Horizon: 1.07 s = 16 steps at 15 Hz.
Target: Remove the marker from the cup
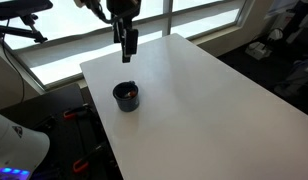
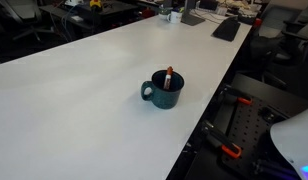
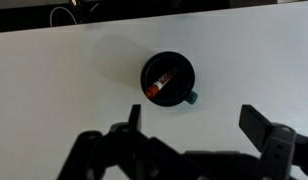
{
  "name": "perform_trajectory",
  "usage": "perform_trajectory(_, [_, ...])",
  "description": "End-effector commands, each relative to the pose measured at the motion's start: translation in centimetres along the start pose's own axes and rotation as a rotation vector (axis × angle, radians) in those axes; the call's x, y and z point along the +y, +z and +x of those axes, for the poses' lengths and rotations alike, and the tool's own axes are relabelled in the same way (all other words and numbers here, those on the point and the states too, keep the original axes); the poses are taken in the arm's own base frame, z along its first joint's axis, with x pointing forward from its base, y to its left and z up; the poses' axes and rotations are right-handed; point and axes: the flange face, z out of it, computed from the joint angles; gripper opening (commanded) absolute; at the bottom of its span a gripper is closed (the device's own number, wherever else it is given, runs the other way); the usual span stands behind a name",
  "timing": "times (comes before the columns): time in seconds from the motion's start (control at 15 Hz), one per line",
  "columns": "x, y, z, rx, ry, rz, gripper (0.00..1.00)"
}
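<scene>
The dark cup (image 1: 126,97) stands on the white table, near one long edge. It also shows in an exterior view (image 2: 165,92) with a handle on its side, and in the wrist view (image 3: 169,80). The marker (image 2: 169,77) leans inside it, red-orange end up; the wrist view shows the marker (image 3: 157,83) lying across the cup's inside. My gripper (image 1: 128,46) hangs open and empty well above the table, beyond the cup. In the wrist view the gripper (image 3: 194,120) has its fingers wide apart, the cup just above them in the picture.
The white table (image 1: 204,100) is long, with bare surface around the cup. Windows and a railing run behind it. Desks with clutter (image 2: 209,12) and chairs stand at the far end. Red-handled tools (image 2: 230,152) sit on a black surface by the table's edge.
</scene>
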Motion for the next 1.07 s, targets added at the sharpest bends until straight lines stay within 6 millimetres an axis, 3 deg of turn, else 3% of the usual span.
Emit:
perform_trajectory(0.0, [0.5,0.5,0.0,-0.007,0.007,0.002,1.00])
perform_trajectory(0.33, [1.1,1.1,0.1,-0.011,0.007,0.007,1.00])
perform_trajectory(1.0, [2.8,8.8,1.8,0.014,0.020,0.003,1.00])
